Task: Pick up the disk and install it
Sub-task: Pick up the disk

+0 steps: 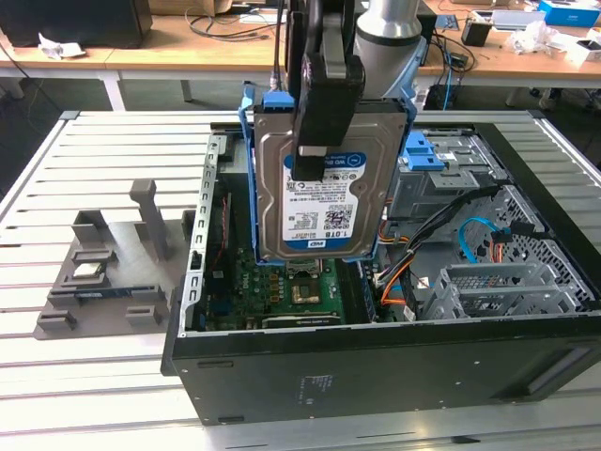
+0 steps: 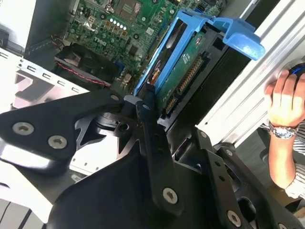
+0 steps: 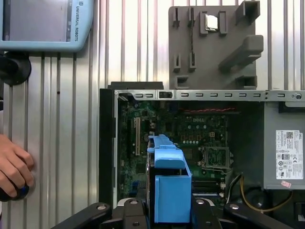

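Observation:
The disk is a silver hard drive with a white-and-blue label, clipped in a bright blue frame. It hangs upright over the open computer case, above the green motherboard. My gripper is shut on it from above, one black finger lying across the label. In the second wrist view the disk shows edge-on between the black fingers. In the first wrist view its blue frame stands over the motherboard, with my gripper around it.
A grey fixture holding a small silver chip lies beside the case on the slatted table. A grey box with a white label sits inside the case. A person's hand rests near a pendant.

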